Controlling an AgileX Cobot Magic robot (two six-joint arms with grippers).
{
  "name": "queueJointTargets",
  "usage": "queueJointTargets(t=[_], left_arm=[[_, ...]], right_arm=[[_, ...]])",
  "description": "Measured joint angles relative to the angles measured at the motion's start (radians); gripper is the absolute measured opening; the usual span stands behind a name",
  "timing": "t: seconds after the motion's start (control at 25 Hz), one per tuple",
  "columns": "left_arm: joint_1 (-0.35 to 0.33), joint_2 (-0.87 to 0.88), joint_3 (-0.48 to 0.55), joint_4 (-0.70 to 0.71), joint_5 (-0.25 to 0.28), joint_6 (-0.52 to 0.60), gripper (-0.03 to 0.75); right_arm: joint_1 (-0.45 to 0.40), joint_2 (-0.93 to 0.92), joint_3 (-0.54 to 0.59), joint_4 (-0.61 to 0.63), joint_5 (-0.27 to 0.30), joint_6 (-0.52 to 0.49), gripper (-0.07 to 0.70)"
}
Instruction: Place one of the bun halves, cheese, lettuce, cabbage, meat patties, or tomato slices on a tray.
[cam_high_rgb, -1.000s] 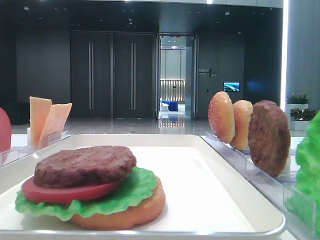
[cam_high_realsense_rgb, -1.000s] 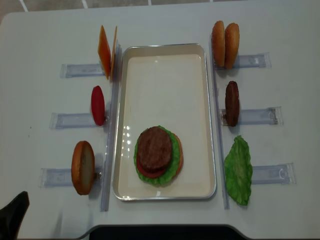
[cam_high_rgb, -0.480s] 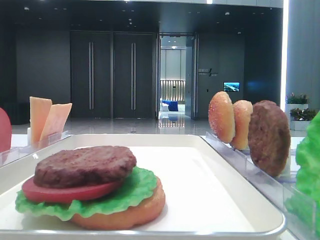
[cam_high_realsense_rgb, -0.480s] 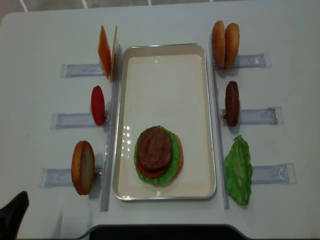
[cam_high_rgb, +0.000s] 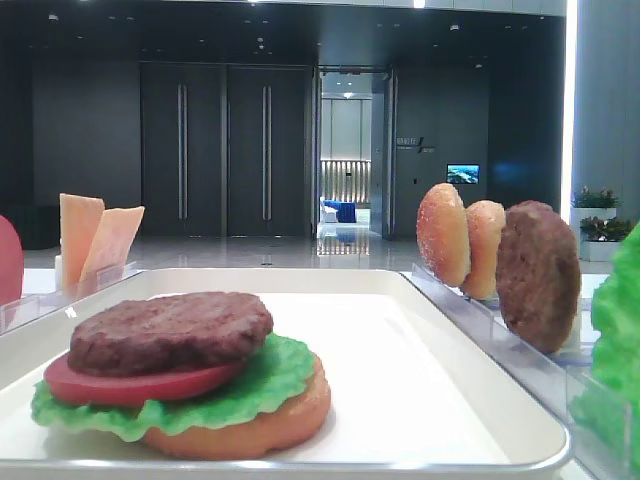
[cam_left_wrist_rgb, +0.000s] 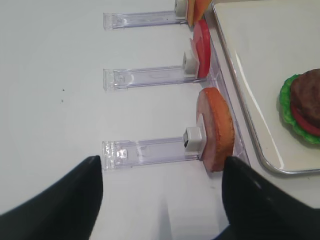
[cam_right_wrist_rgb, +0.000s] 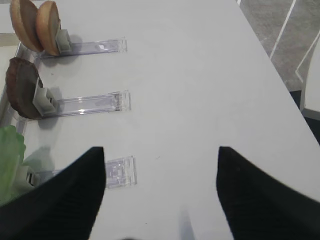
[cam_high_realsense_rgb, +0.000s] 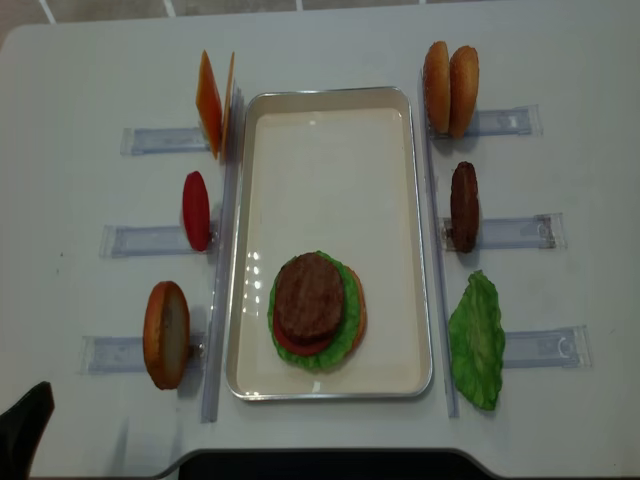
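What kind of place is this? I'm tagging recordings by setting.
Probably a test table set up in an office lobby, not a kitchen. Behind the white table are dark double doors and a polished floor. The food stands upright in clear racks beside a tray.

free: tray (cam_high_realsense_rgb: 330, 160) far half | blocked: burger stack (cam_high_realsense_rgb: 315, 310) near half, racks (cam_high_realsense_rgb: 505, 233) flanking

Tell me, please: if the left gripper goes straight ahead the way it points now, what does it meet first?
Probably the clear rack holding the bun half, seen between the fingers of the left gripper in its wrist view. The bun itself stands slightly right of that line, so contact with it is uncertain.
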Motion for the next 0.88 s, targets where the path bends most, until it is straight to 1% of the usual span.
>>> queueJointTargets(t=[0.28,0.56,0.88], left_arm=[[0.0,0.0,0.0,0.0,0.0,0.0,0.549],[0.0,0.0,0.0,0.0,0.0,0.0,0.547],[0.0,0.0,0.0,0.0,0.0,0.0,0.538]], right_arm=[[0.0,0.0,0.0,-0.001,0.0,0.0,0.455],[0.043,-0.001,0.0,-0.001,0.0,0.0,0.455],[0.043,-0.001,0.0,-0.001,0.0,0.0,0.455]])
